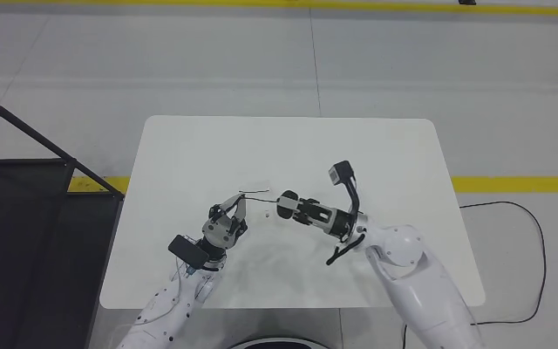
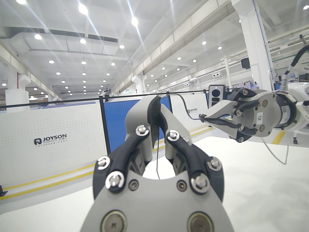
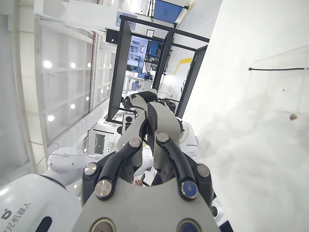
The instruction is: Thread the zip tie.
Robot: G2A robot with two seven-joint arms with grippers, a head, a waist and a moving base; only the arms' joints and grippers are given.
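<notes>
A thin black zip tie (image 2: 185, 108) arcs between my two grippers above the white table (image 1: 384, 157). My left gripper (image 2: 158, 102) is shut on the strap, and the tail hangs down between its fingers (image 2: 142, 117). My right gripper (image 2: 204, 118) faces it from the side, shut on the strap's other end. In the top view the left gripper (image 1: 235, 205) and right gripper (image 1: 279, 205) sit close together near the table's front middle. In the right wrist view the right gripper's (image 3: 144, 101) pads are pressed together, and the strap between them is hidden.
Another black zip tie (image 3: 277, 68) lies flat on the table just beyond the grippers (image 1: 253, 190). A small brown scrap (image 3: 293, 116) lies near it. A dark frame (image 1: 35, 218) stands off the table's left edge.
</notes>
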